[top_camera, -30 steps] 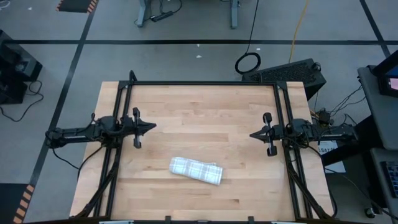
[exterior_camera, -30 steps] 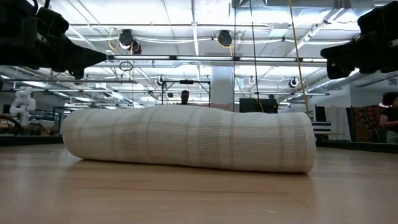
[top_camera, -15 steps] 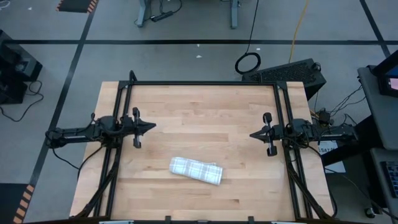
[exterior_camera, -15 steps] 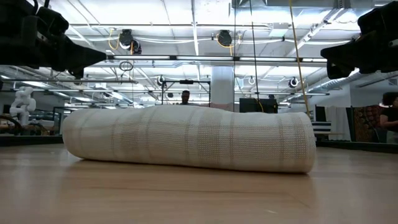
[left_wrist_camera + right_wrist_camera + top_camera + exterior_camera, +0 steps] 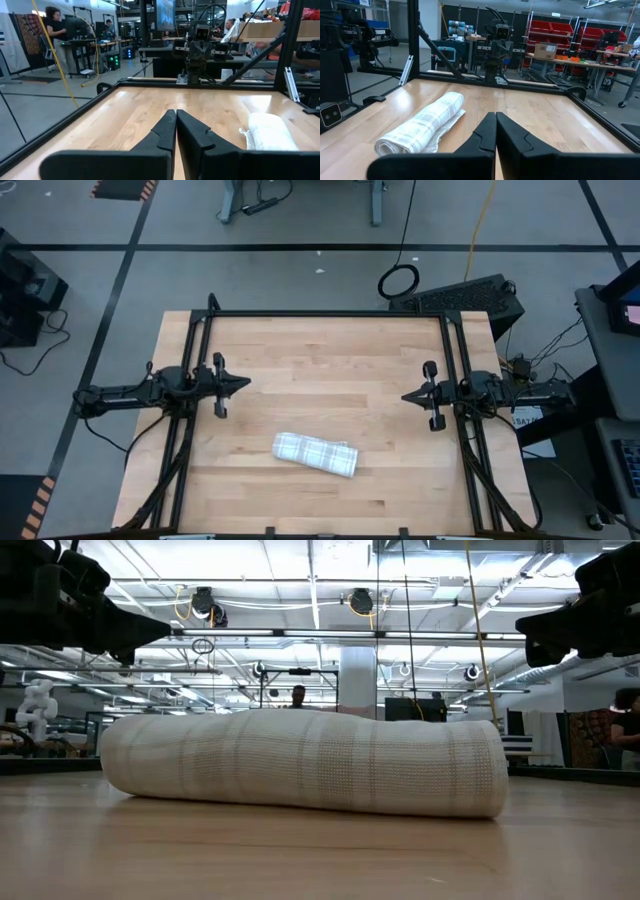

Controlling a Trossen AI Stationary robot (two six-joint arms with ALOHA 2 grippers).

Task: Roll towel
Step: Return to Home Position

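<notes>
The towel (image 5: 316,454), white with a faint grey check, lies rolled into a tube on the wooden table (image 5: 320,350) near its near edge; it also shows as a long roll in the low view (image 5: 300,765) and beside the fingers in the wrist views (image 5: 270,131) (image 5: 422,127). My left gripper (image 5: 245,383) hangs shut at the table's left side, pointing level toward the right, well clear of the roll. My right gripper (image 5: 405,396) hangs shut at the right side, pointing level toward the left, also clear of it.
A black metal frame (image 5: 325,314) runs along the table's far edge and down both sides. Bare wood lies between the two grippers and beyond the roll. A person (image 5: 54,25) stands at a desk in the room past the table.
</notes>
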